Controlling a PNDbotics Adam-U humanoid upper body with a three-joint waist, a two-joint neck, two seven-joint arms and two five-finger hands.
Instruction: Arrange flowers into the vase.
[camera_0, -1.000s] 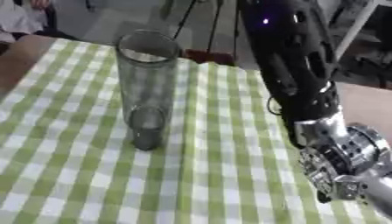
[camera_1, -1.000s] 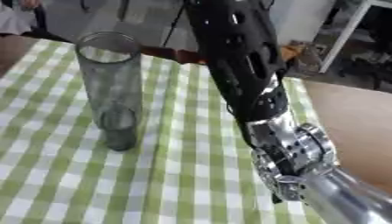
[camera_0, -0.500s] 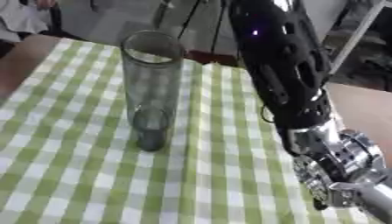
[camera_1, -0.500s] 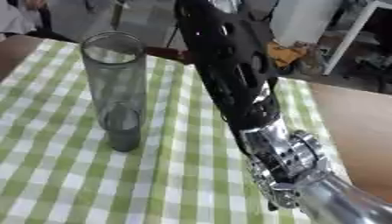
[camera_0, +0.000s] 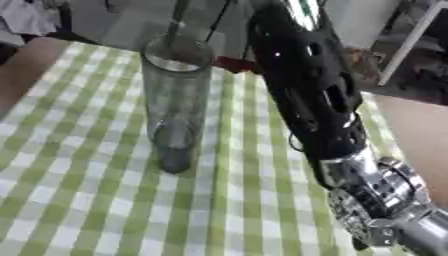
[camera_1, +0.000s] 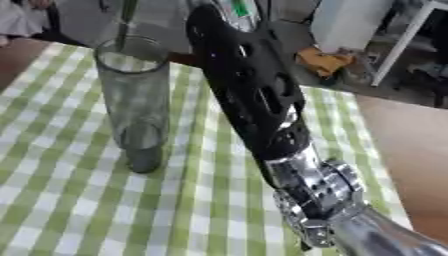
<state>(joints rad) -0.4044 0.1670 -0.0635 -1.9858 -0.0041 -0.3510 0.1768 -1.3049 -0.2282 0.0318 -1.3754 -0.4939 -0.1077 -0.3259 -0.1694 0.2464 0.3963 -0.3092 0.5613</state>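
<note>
Green-white checked tablecloth (camera_0: 79, 200) under upright glass vase (camera_0: 176, 105); right arm (camera_0: 315, 100) crosses, hands out of view.

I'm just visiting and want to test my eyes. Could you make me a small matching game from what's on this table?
Things:
1. vase
2. tablecloth
3. robot arm
4. arm joint

Descriptions:
A. green and white checks
B. shiny silver, lower right
C. clear glass, upright, a stem at its mouth
D. black, slanting across the right side

Pairs: 1-C, 2-A, 3-D, 4-B
</note>
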